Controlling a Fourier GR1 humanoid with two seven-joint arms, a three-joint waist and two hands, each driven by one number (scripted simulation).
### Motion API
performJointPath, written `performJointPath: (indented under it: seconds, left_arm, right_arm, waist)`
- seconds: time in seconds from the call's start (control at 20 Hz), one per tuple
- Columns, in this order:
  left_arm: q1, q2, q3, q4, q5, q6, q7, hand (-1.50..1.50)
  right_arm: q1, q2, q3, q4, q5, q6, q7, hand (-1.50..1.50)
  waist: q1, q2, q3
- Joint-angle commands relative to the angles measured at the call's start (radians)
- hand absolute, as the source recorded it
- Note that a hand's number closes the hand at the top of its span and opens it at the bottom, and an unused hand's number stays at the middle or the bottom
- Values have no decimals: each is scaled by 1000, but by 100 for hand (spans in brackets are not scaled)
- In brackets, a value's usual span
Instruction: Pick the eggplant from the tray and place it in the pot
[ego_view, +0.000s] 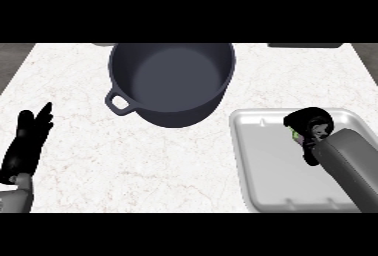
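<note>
I see a white counter (148, 165) with thin pink lines in it. A big dark pot (177, 116) sits at the far side, near the middle. The pot has nothing in it. One handle (118, 102) sticks out at its near left side.

A light grey tray (266, 165) lies on the near right part of the counter. It is near the pot but does not touch it.

The right hand (314, 125) is over the far part of the tray, and its grey arm (354, 165) comes in from the lower right. Its fingers are curled in tight around something. A little bit of green peeks out at the left side of the hand. That is the eggplant (297, 135). The hand hides the rest of it, so I cannot see its shape. I cannot tell if the eggplant rests on the tray or is lifted off it. It is above the tray and not in the pot.

The left hand (28, 142) rests at the left edge of the counter. Its fingers are straight and point away, and it holds nothing. It is well apart from the pot and the tray.
</note>
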Motion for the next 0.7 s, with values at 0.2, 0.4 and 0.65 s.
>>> performJointPath:
  seconds: [0.2,0.4,0.65]
  left_arm:
    - [-42,-27,-12,9,-40,8,34,0]
    - [27,-18,31,53,-8,-2,-35,0]
    - [61,6,54,21,-19,16,-7,0]
  right_arm:
    - [-21,70,5,40,111,-86,-56,150]
    - [9,95,-134,-102,105,-192,148,150]
    - [64,228,-308,-244,118,-461,434,150]
  waist:
    - [-6,13,11]
    - [-42,2,9]
    - [-111,-33,11]
